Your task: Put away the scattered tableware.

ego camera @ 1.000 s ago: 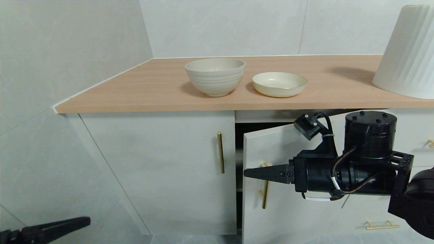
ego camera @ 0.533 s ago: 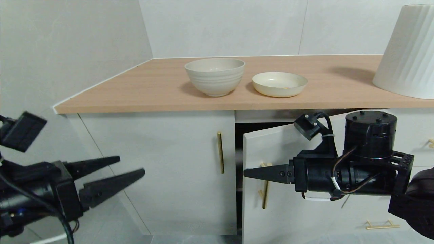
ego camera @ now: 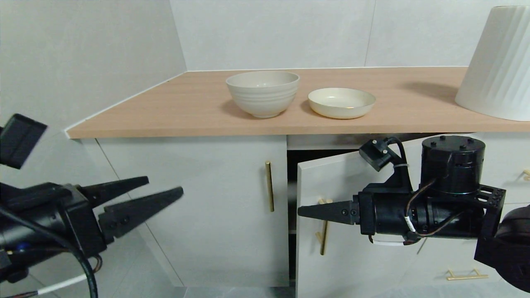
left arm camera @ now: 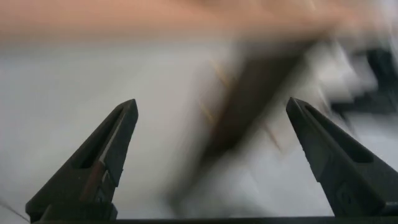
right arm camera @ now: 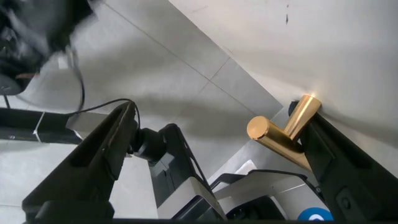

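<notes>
Two pieces, bowl (ego camera: 262, 93) and dish (ego camera: 341, 102), sit on the counter (ego camera: 186, 107), above my right claw (ego camera: 299, 211), which is spread around the handle (right arm camera: 280, 134). My left claw (ego camera: 165, 185) is spread, empty. Opening step: next I swing the door (ego camera: 331, 265) wider.

Left gripper (ego camera: 164, 185) and right gripper (ego camera: 300, 212) level, facing inward, jaws apart

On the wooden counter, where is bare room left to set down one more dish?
Bare counter lies between the deep bowl and the left wall, and between the shallow dish and the white ribbed shade. Crowded only where bowl and dish stand close.
</notes>
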Robot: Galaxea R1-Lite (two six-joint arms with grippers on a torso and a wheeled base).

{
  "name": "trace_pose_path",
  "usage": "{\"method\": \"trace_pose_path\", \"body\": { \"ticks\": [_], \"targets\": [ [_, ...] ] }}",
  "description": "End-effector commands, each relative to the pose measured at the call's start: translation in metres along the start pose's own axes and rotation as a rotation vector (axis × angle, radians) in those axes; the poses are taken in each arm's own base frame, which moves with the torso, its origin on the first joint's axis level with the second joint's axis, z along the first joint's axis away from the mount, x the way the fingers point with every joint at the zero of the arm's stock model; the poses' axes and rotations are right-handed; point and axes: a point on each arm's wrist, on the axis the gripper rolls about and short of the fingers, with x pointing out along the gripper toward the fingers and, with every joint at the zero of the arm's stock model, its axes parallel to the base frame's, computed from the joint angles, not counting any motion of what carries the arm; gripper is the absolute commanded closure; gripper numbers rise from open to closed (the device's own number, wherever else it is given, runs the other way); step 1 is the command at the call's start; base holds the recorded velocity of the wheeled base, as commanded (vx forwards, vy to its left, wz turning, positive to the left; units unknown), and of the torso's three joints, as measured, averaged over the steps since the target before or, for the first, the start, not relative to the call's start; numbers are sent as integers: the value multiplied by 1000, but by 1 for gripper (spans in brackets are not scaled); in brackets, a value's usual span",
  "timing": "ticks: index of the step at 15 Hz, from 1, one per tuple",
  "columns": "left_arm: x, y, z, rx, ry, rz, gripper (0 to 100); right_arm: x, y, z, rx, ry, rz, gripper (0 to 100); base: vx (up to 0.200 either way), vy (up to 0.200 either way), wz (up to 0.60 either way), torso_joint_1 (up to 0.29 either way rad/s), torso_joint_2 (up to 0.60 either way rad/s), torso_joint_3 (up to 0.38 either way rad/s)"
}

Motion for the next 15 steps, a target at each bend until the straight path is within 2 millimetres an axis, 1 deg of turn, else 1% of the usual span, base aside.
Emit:
{"method": "trace_pose_path", "body": {
  "ticks": [1,2,3,5,7,9,10,11,12,13,15],
  "targets": [
    [28,-4,-5,34,110,-99,0,0,0,0,1,2,0,0,0,0,0,0,0,0],
    [42,-2,-4,27,137,-111,0,0,0,0,1,2,0,0,0,0,0,0,0,0],
    [51,1,-8,14,171,-116,0,0,0,-1,3,2,0,0,0,0,0,0,0,0],
    [56,3,-19,-7,226,-155,0,-2,1,-2,1,2,0,0,0,0,0,0,0,0],
    [65,-4,-29,-18,289,-242,0,-2,3,-3,-1,6,5,0,0,0,0,0,0,0],
    [79,-11,-40,-36,340,-280,0,-2,2,-4,0,7,4,0,0,0,0,0,0,0],
    [86,-10,-44,-47,349,-279,0,-2,2,-4,0,7,4,0,0,0,0,0,0,0],
    [99,-7,-52,-63,350,-276,0,-2,2,-4,0,7,4,0,0,0,0,0,0,0],
    [103,-6,-55,-68,348,-274,0,-2,2,-4,-2,7,4,0,0,0,0,0,0,0],
    [114,-3,-63,-90,338,-272,0,-2,3,-4,0,10,6,0,0,0,0,0,0,0],
    [121,-3,-69,-114,333,-278,0,0,4,-6,0,17,12,0,0,0,0,0,0,0]
  ]
}}
